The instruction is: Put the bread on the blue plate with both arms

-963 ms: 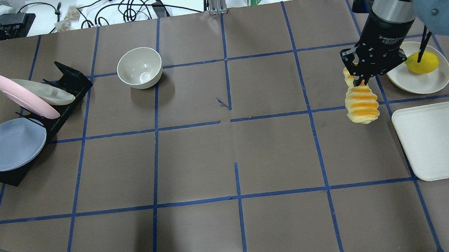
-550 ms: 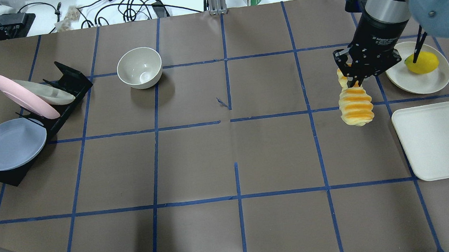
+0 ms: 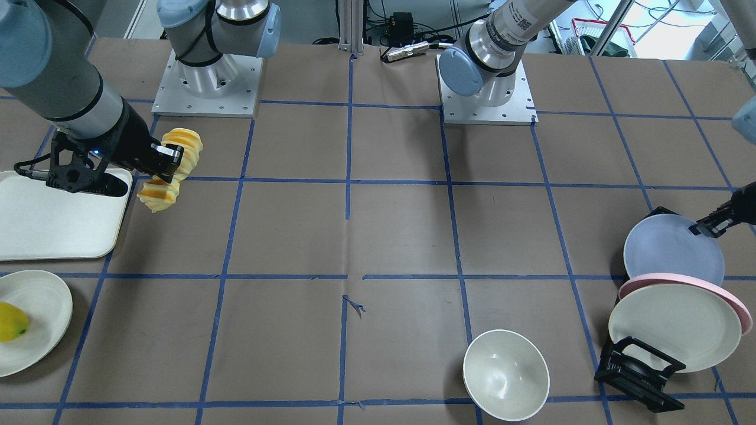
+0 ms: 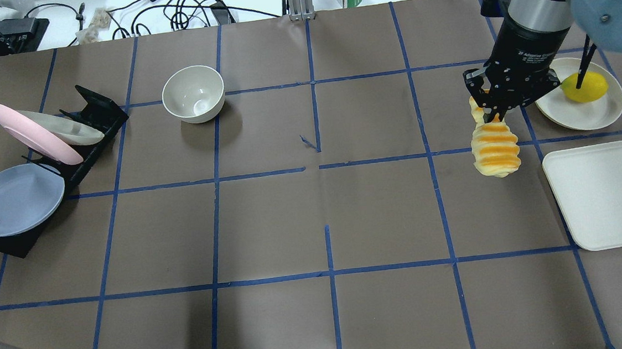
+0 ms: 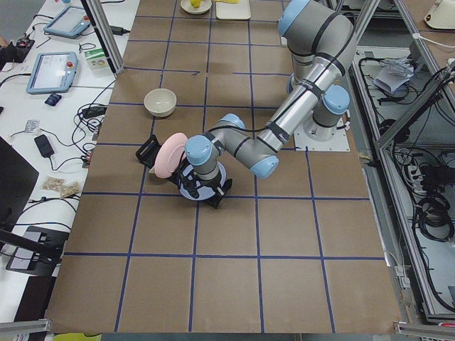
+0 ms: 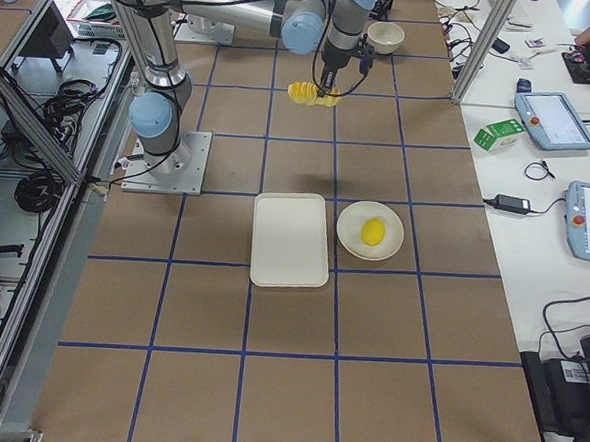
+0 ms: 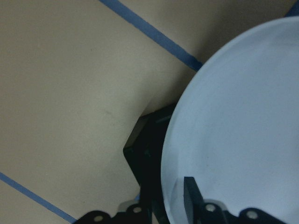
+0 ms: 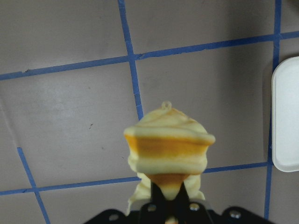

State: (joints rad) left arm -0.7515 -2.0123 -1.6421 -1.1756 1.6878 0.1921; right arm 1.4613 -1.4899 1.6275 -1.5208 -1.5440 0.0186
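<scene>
One loaf, the bread (image 4: 495, 151), was found clamped in the right gripper (image 4: 497, 112) and raised off the table near the white tray (image 4: 612, 195). The blue plate (image 4: 16, 200) was seen in the black rack (image 4: 92, 108) at far left. The left gripper (image 3: 709, 226) was at its rim, and its closure could not be determined.

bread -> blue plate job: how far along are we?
Done: the bread is picked up and hangs clear of the table from the right gripper, jaws shut on its middle. In hand: the left gripper is at the rim of the blue plate, which leans in the black rack; whether it grips is unclear. Left: get the plate flat on the table, then set the bread on it.
</scene>
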